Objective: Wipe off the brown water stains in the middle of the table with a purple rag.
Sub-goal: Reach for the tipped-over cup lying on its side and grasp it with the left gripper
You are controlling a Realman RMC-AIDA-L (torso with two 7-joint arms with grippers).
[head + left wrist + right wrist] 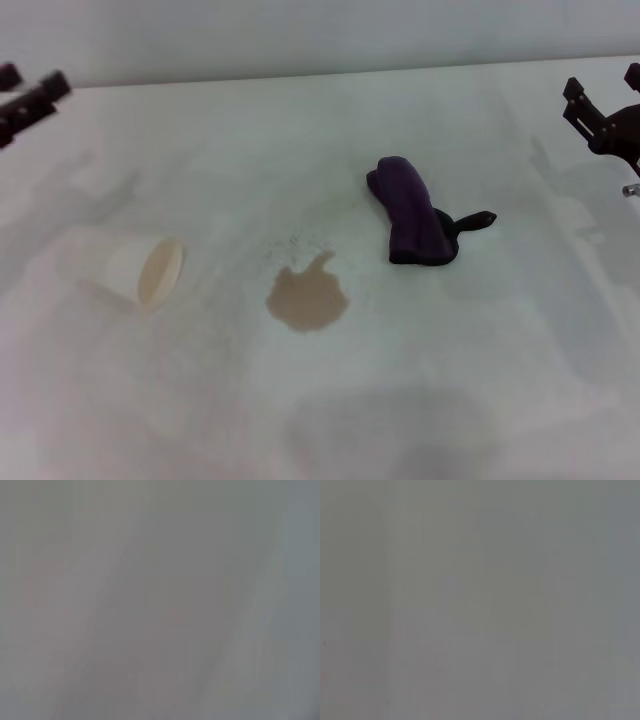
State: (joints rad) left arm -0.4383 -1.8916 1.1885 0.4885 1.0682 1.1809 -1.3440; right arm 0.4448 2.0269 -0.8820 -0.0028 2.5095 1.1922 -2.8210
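Note:
The brown water stains (308, 298) form one tan puddle with a small tail, in the middle of the white table (330, 420). The purple rag (410, 212) lies bunched up just behind and right of the puddle, with its thin dark loop pointing right. My left gripper (30, 97) hovers at the far left edge, open and empty, far from the rag. My right gripper (603, 100) hovers at the far right edge, open and empty, to the right of the rag and behind it. Both wrist views show only plain grey surface.
A white paper cup (148, 272) lies on its side to the left of the puddle, its mouth facing right. A pale wall runs along the table's far edge.

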